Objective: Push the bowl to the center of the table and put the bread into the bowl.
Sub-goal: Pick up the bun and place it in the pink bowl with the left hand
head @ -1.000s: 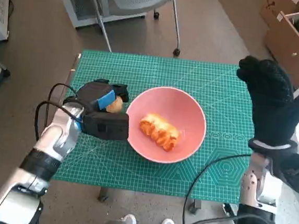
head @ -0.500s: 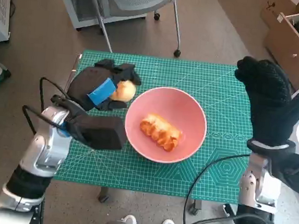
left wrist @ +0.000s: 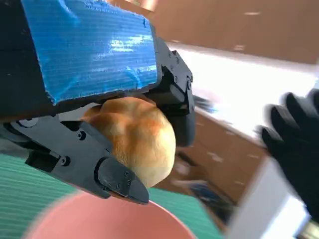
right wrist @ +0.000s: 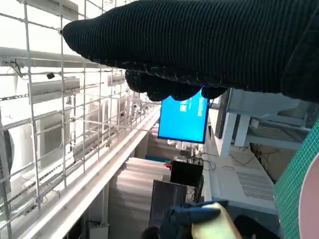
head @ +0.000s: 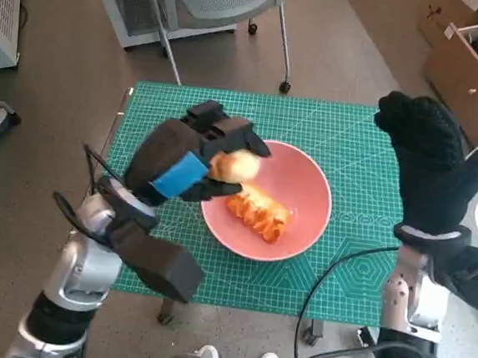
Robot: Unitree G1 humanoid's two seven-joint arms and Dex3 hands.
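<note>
Roll point(head: 232, 165) sits pinched in our left hand point(head: 192, 161), fingers wrapped round it, held above the bowl's point(head: 307, 170) far-left rim rather than over its middle; the left wrist view confirms the grip, with black fingers point(left wrist: 117, 180) under the roll point(left wrist: 134, 139) and the pink rim point(left wrist: 99, 219) directly below. Moving right, the bowl rests on the green mat point(head: 349, 264) about mid-table, and a glazed pastry point(head: 259, 211) already lies in it, its long axis running from upper left to lower right across the floor of the bowl. We judge the push step done and the placing step in hand. The relation that matters: the bowl's free space lies to the right of the roll, above the pastry, so a short carry rightward before letting go should land it inside and not on the rim. Further right, our right hand point(head: 429, 162) hangs raised over the mat's right edge, spread and holding nothing, well apart from the bowl; the left is plainly the nearer one.
</note>
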